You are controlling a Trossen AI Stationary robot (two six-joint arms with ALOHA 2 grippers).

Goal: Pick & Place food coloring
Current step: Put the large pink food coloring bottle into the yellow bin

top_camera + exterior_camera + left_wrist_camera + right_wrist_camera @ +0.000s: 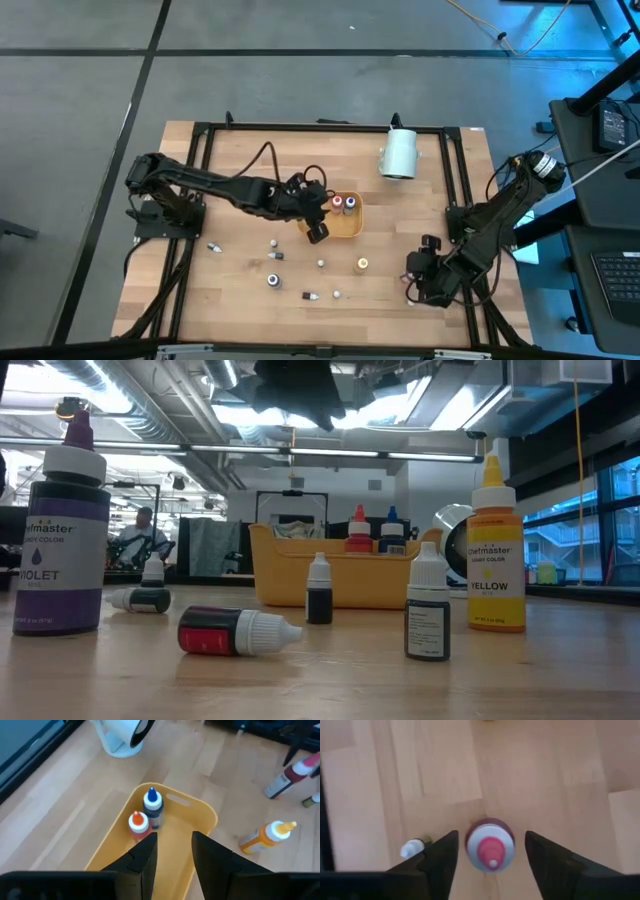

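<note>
The orange tray [352,229] sits just left of centre in the high view and serves as the collecting place: two food coloring bottles, one with a red cap [137,821] and one with a blue cap [152,802], already stand upright together in it, touching or nearly so. The rest lie loose on the wooden table [240,160] below the tray, among them a yellow bottle [362,264] right of centre and a violet bottle [272,281] lower left, some upright and some tipped on their sides. A large white cylinder [399,154] lies on its side in the upper middle, apart from the work. The left gripper [318,231] hangs over the tray's left edge, the arm stretched almost level from its base at the picture's left; in its wrist view the fingers [142,855] stand narrowly parted with nothing between them, which suits a hand that has nothing to carry and is free to fetch. The right gripper [418,275] sits low in the lower right of the high view, its arm folded down from the right edge and the wrist pointing at the table. Its fingers [440,855] are spread wide on either side of a pink-capped bottle [490,845] standing upright between them, not touching it, so I judge this a pick being lined up. A small white-capped vial [412,848] lies just beside one finger and could be nudged as the fingers close.
</note>
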